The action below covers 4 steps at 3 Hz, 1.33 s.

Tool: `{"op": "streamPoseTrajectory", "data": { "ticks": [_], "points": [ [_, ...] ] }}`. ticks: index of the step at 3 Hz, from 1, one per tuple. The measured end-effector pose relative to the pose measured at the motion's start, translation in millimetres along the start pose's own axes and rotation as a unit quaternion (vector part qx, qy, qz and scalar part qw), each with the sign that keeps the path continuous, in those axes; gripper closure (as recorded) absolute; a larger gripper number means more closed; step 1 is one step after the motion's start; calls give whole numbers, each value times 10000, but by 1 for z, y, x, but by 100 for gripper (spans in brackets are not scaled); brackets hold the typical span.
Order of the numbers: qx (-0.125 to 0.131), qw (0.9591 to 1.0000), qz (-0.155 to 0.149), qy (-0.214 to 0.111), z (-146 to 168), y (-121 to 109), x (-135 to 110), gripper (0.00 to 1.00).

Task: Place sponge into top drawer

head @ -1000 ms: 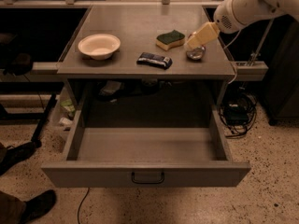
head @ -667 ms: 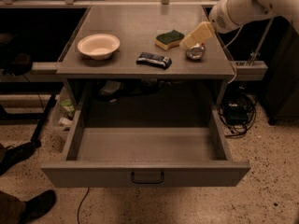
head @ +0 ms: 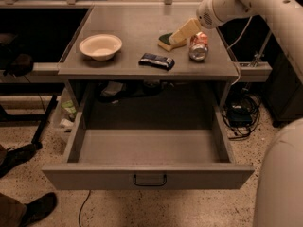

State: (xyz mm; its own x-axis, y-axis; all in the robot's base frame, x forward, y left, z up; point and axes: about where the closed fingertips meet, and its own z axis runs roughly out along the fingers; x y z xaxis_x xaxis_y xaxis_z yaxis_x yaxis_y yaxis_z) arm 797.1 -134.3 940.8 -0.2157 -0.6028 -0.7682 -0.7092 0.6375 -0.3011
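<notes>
The sponge (head: 166, 41), dark green on top with a yellow body, lies on the table top at the back right. My gripper (head: 182, 32) reaches in from the upper right, and its pale fingers hang right over the sponge's right end, hiding part of it. The top drawer (head: 149, 175) is pulled fully open below the table top, its inside bare but for a few items at the back, with a small dark handle on the front panel.
A white bowl (head: 100, 46) sits at the table's left. A dark flat snack wrapper (head: 156, 61) lies near the front middle. A tipped can (head: 198, 46) lies just right of the sponge. Cables lie on the floor at right; shoes show at lower left.
My gripper has moved left, from above the can to over the sponge's right end. Nothing else has moved.
</notes>
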Motion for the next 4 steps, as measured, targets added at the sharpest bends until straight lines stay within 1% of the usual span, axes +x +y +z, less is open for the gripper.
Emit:
{"op": "streamPoseTrajectory", "data": {
  "ticks": [1, 2, 3, 4],
  "points": [
    [13, 10000, 5, 59, 21, -5, -5, 0],
    [82, 9993, 78, 345, 43, -10, 2, 0],
    [166, 9978, 208, 609, 60, -18, 12, 0],
    [166, 9978, 208, 609, 60, -18, 12, 0]
  ]
}}
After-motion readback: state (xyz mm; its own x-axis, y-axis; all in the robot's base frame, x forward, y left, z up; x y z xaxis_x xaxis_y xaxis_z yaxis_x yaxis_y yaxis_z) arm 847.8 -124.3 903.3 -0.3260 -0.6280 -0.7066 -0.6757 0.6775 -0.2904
